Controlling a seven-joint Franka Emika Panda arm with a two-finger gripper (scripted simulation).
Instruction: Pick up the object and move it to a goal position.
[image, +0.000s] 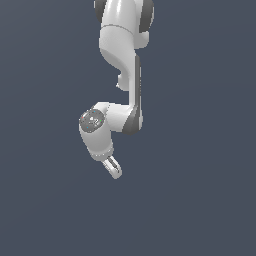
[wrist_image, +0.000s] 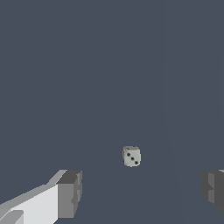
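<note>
1. The object (wrist_image: 131, 156) is a small pale cube with dark pips, a die. It has no long axis. One pipped face is turned toward my wrist camera, and the cube sits slightly tilted.
2. In the wrist view it lies apart from my fingers (wrist_image: 70, 194), ahead of the gap between them, touching neither pad.
3. My claw (image: 114, 168) is released, its jaws spread wide with nothing between them.
4. In the exterior view my claw points toward about 5 o'clock from the wrist. I cannot pick out the die there.
5. The dark grey worktop (wrist_image: 109, 65) runs plain all round the die, with no edge in sight.
</note>
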